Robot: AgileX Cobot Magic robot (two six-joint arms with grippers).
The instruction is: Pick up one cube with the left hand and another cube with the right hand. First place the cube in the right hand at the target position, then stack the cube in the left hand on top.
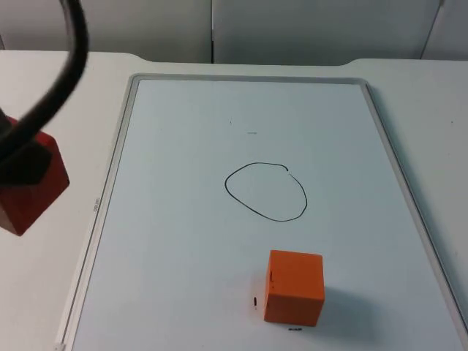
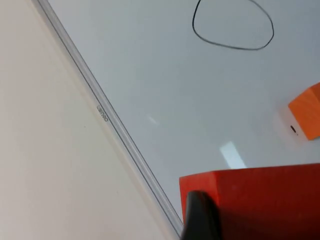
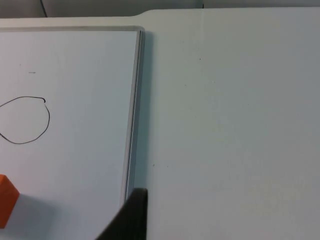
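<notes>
The left gripper (image 1: 22, 164) is clamped on a red cube (image 1: 29, 191) held off the left edge of the white metal-framed whiteboard (image 1: 183, 241), while a second, orange cube (image 1: 294, 287) sits on the board just near of the hand-drawn black oval target (image 1: 265, 191). The right gripper (image 3: 131, 217) hovers over bare table beside the board's right frame; I cannot tell whether its fingers are apart. The risk, as I judge it, is order: the red cube could reach the oval first, or the right gripper could nudge the orange cube while reaching.

Left end effector (image 1: 25, 164) raised — gripping; right waits.

A framed whiteboard (image 1: 183, 131) lies on the white table (image 1: 44, 80) before a grey wall (image 1: 292, 29).
</notes>
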